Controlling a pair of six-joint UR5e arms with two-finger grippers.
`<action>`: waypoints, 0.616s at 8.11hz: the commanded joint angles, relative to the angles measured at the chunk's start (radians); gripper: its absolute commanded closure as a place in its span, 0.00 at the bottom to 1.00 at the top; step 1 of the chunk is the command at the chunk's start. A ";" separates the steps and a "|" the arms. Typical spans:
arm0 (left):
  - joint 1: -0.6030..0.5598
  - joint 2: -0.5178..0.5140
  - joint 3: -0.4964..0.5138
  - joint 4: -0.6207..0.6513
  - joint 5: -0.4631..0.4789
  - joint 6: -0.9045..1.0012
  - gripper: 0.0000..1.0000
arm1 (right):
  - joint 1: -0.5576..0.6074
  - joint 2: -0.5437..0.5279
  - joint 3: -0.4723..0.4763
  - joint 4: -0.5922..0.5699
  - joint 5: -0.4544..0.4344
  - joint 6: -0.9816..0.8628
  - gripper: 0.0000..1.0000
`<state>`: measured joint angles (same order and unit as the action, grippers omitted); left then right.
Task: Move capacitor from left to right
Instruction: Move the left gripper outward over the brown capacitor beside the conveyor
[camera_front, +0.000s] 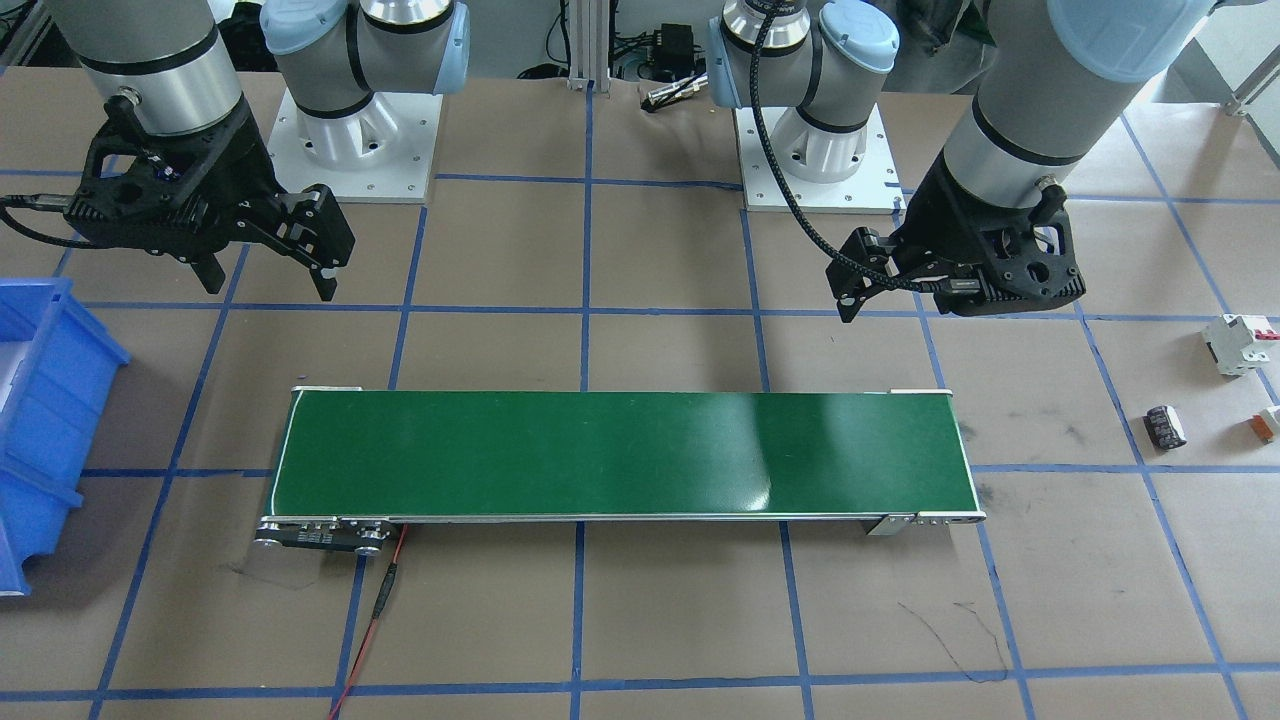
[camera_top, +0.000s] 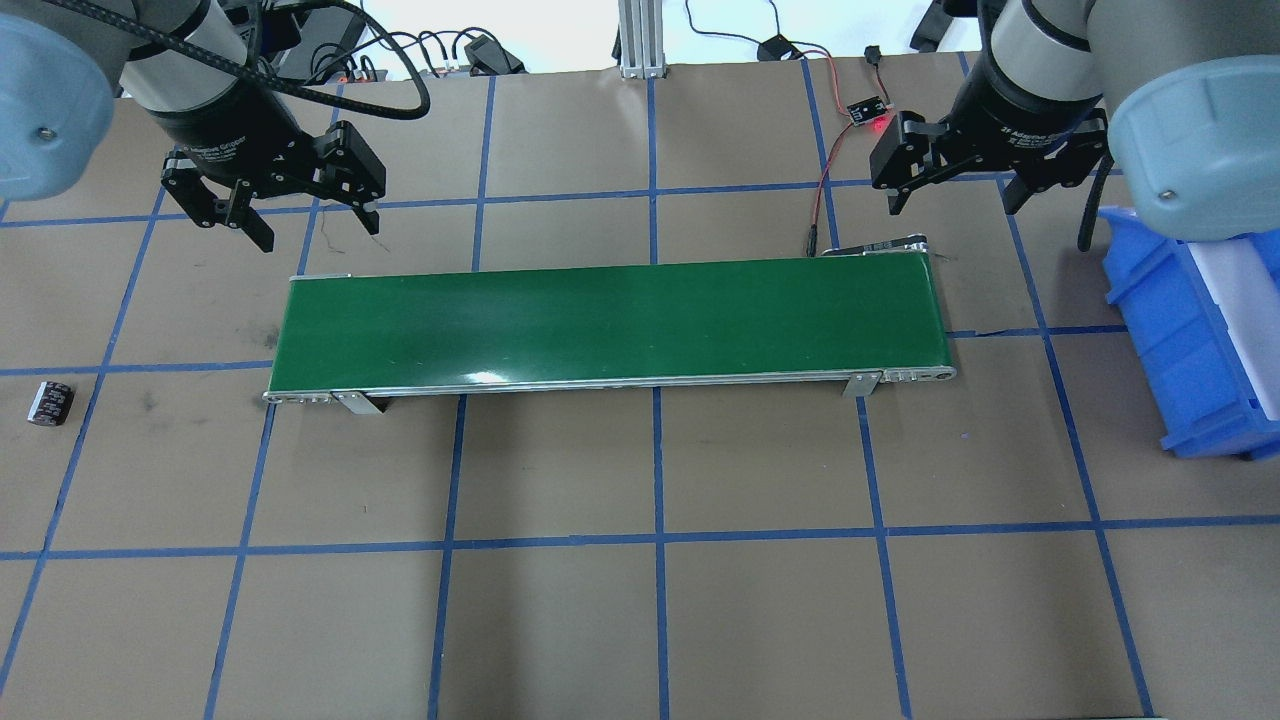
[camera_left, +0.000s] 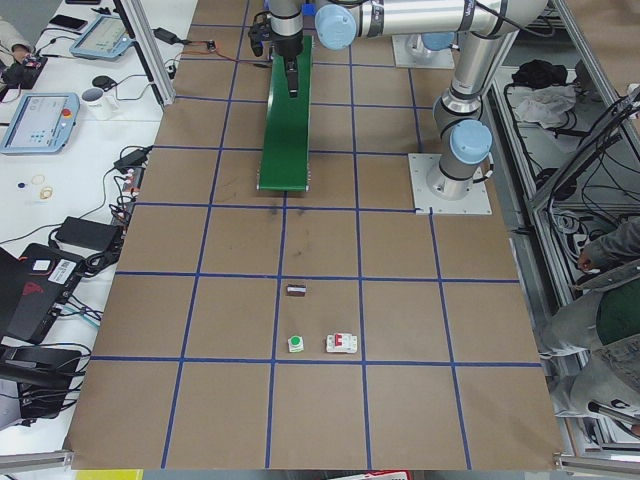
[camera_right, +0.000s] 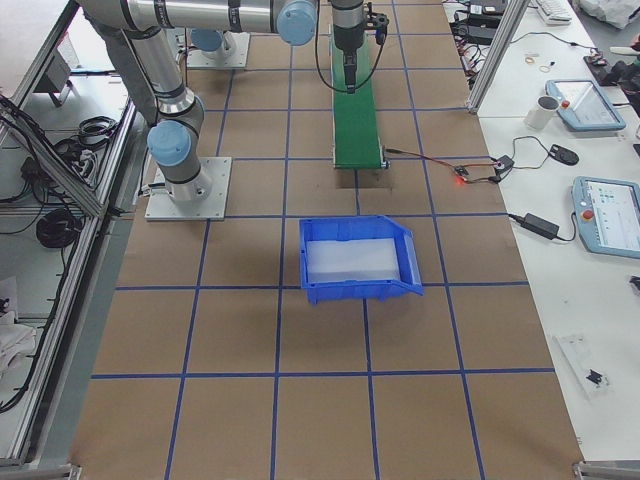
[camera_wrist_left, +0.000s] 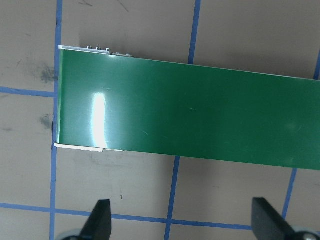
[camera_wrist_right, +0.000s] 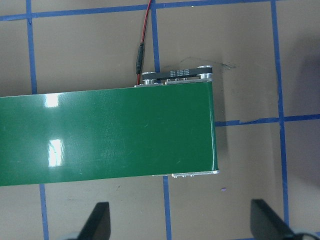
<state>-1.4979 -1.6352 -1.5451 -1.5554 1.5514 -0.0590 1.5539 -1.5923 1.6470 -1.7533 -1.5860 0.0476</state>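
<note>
Robotics lab, folks: two industrial arms (camera_front: 1030, 120) bolted to a paper-covered table (camera_top: 760, 620) gridded in blue tape (camera_top: 657, 450), green conveyor (camera_front: 620, 455) mid-table, teach pendants (camera_right: 610, 215) on the side bench (camera_right: 570, 290).

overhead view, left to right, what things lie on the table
capacitor → belt → bin

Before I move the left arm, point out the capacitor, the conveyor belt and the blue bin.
capacitor (camera_top: 50, 403): overhead exterior view, middle of black body.
conveyor belt (camera_top: 610, 320): overhead exterior view, centre of green surface.
blue bin (camera_top: 1160, 310): overhead exterior view, blue side wall.
</note>
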 joint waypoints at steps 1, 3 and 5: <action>0.069 0.002 0.000 0.002 0.038 0.008 0.00 | 0.000 0.000 -0.001 0.000 0.000 0.000 0.00; 0.242 -0.032 -0.013 -0.003 0.035 0.063 0.00 | 0.000 0.000 -0.001 0.000 0.000 0.000 0.00; 0.379 -0.035 -0.045 -0.006 0.041 0.117 0.00 | 0.000 0.000 -0.001 0.000 -0.002 0.000 0.00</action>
<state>-1.2504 -1.6645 -1.5648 -1.5582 1.5856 0.0162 1.5539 -1.5923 1.6467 -1.7539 -1.5862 0.0483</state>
